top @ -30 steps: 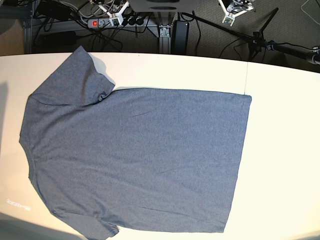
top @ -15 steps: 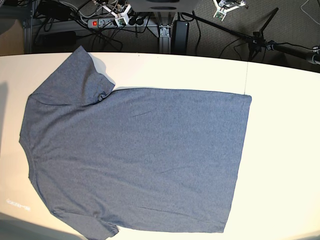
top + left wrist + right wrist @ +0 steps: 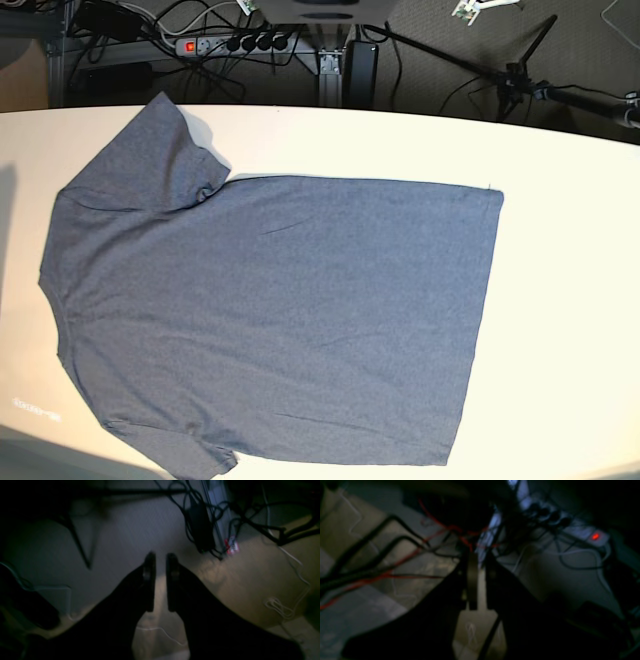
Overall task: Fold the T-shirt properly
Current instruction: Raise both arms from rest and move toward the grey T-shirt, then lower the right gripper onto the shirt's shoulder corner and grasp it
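While the T-shirt [image 3: 270, 310] lies flat on the desk [image 3: 570, 300], plain side up with no writing legible, we see left claw [image 3: 160, 557] and right claw [image 3: 480, 555] slightly parted, grasping nothing.

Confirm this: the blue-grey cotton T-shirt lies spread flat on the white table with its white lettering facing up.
Wrong in one respect. The base view shows the blue-grey cotton T-shirt spread flat on the white table, but its plain side faces up; no white lettering shows.
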You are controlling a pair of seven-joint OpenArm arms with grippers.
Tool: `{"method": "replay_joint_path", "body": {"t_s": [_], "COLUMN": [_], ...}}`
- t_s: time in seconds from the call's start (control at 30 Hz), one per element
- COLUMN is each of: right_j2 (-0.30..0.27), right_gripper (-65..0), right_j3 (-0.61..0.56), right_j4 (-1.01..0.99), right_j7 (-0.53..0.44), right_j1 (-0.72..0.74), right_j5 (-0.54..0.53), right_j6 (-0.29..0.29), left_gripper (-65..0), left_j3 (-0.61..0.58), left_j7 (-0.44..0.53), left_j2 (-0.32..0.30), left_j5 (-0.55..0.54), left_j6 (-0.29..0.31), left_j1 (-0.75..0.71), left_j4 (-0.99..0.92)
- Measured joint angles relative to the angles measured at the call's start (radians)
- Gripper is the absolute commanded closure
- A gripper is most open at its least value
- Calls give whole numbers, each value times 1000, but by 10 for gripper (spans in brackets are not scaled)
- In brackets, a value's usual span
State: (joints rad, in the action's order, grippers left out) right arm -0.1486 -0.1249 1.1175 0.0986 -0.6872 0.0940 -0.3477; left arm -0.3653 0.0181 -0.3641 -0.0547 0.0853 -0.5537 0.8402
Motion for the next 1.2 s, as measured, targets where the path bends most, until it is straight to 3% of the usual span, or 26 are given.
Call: {"method": "replay_joint_path", "body": {"t_s": [0.17, 0.3, 0.43, 0.8, 0.93, 1.1, 1.2], "right_j2": [-90, -159, -203, -333, -361, -367, -387], "right_gripper": [-45, -45, -45, -79, -105, -119, -214], "right_j3": [1, 2, 1, 1, 10, 90, 123], "right_j4": [171, 271, 365, 579, 632, 679, 709], "right_j7": [0, 7, 28, 38, 47, 74, 77], "right_j1": [-76, -137, -188, -280, -280, -280, -280], "right_j5": [-1, 1, 0, 0, 2, 16, 18], "right_j6": [1, 2, 1, 0, 0, 0, 0], "left_gripper": [-112, -112, -112, -112, -112, -112, -112], "left_j3": [126, 306, 438, 636, 667, 671, 672], "left_j7": [-5, -25, -35, -56, -83, -82, -82], "left_j2": [-69, -101, -148, -209, -222, -291, -332], "left_j5": [-65, -125, -156, -152, -151, -82, -50], "left_j6": [16, 189, 285, 297, 298, 298, 290], "left_j1": [-95, -180, -282, -480, -480, -483, -483], "left_j4": [182, 328, 480, 858, 931, 990, 1014]}}
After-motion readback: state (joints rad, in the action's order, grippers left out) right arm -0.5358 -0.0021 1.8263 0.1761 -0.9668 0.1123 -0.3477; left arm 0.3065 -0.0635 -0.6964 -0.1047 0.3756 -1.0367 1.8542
